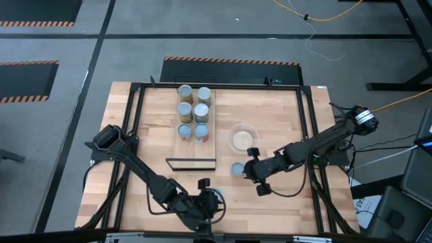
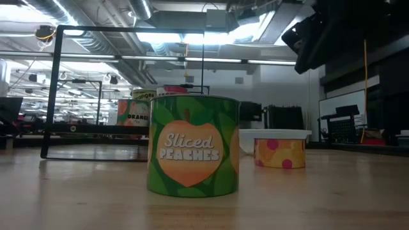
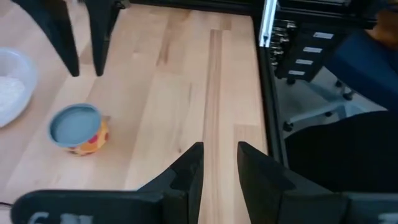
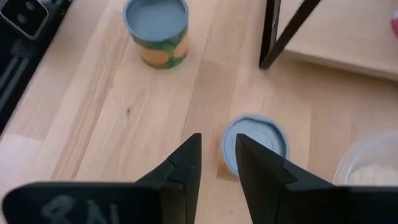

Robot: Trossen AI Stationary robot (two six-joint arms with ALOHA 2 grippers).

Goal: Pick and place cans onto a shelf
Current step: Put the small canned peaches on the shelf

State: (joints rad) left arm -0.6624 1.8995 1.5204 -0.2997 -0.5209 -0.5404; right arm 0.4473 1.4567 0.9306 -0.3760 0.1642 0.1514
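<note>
Roughly, L to R: left gripper is raised near the table's front edge, fingers narrowly apart, holding nothing. Shelf carries 6 cans in 2 rows of 3. 2 more cans stand loose on the table: the peaches can and a dotted can. 1 bowl beyond. Right gripper hovers just beside the dotted can, narrow gap, empty. Step looks like approach-to-pick. Next prob needs the jaws wider than the can, then centring over it.
</note>
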